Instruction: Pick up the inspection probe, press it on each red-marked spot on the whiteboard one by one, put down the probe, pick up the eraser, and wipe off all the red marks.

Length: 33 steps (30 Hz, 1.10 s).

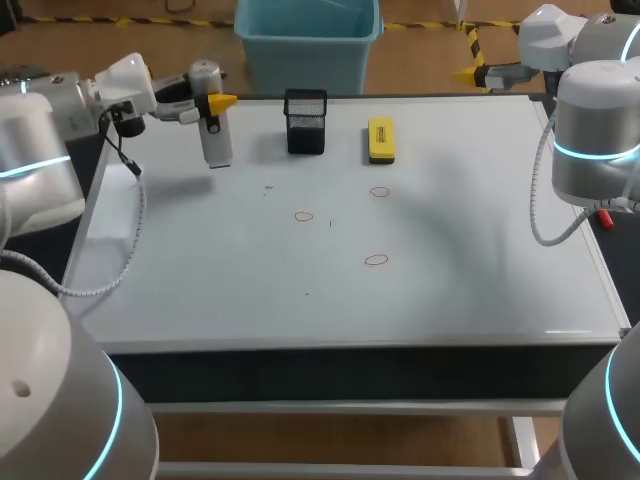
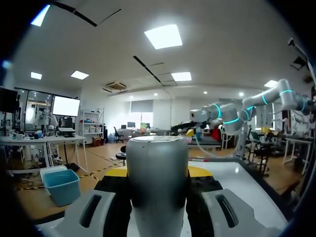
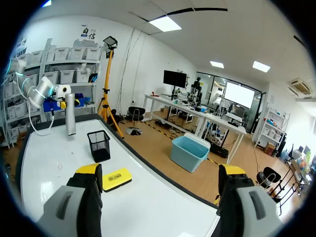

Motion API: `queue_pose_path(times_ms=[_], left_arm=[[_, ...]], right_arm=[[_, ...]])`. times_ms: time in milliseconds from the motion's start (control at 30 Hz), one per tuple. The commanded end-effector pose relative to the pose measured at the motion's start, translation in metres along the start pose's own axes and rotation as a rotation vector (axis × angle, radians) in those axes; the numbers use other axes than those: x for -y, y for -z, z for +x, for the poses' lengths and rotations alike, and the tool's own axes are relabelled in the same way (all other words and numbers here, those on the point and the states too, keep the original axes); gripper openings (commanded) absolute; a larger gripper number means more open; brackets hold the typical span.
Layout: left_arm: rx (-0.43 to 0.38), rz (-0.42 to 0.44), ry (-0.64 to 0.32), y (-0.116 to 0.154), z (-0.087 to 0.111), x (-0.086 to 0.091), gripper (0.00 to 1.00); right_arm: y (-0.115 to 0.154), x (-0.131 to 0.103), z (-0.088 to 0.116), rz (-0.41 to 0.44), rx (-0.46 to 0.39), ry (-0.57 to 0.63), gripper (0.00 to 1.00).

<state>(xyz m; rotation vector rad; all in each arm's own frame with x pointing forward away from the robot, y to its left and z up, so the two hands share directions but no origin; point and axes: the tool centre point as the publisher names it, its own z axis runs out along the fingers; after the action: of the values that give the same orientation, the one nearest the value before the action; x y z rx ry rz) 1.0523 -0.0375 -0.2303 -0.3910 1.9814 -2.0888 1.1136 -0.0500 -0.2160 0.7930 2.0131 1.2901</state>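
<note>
The left arm comes in level from the left edge of the tabletop (image 1: pixel 480 290), its wrist turned sideways. Its pincer (image 1: pixel 213 102) is clamped on the probe (image 1: pixel 216 140), a silver cylinder held upright between the yellow tips. The probe hangs clear of the board, over its far left part, just left of the black mesh holder (image 1: pixel 305 121). In the left wrist view the probe's rounded end fills the gap between the fingers (image 2: pixel 94 210).

The right arm stands tall at the right edge, elbow up. Its pincer (image 3: pixel 160 173) is raised by the far right corner, fingers apart and holding nothing.

The yellow eraser (image 1: pixel 381 139) lies flat right of the holder. Three red marks (image 1: pixel 304 215) sit mid-board, well apart from the probe.
</note>
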Motion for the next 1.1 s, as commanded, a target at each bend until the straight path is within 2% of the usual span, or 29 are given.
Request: queue_pose_path(times_ms=[33,233,333,633,967,1100], left_arm=[[0.002,0.002,-0.001,0.000,0.000,0.001,0.00],[0.002,0.002,-0.001,0.000,0.000,0.001,0.00],[0.002,0.002,-0.001,0.000,0.000,0.001,0.00],[0.002,0.002,-0.001,0.000,0.000,0.001,0.00],[0.002,0.002,-0.001,0.000,0.000,0.001,0.00],[0.002,0.002,-0.001,0.000,0.000,0.001,0.00]], right_arm=[[0.000,0.000,0.000,0.000,0.000,0.000,1.00],[0.000,0.000,0.000,0.000,0.000,0.000,1.00],[-0.001,-0.001,-0.007,0.006,-0.110,0.055,1.00],[-0.027,-0.009,0.020,0.122,-0.483,0.310,1.00],[-0.061,-0.008,0.042,0.356,-0.822,0.683,1.00],[-0.072,-0.008,0.050,0.443,-0.940,0.870,1.00]])
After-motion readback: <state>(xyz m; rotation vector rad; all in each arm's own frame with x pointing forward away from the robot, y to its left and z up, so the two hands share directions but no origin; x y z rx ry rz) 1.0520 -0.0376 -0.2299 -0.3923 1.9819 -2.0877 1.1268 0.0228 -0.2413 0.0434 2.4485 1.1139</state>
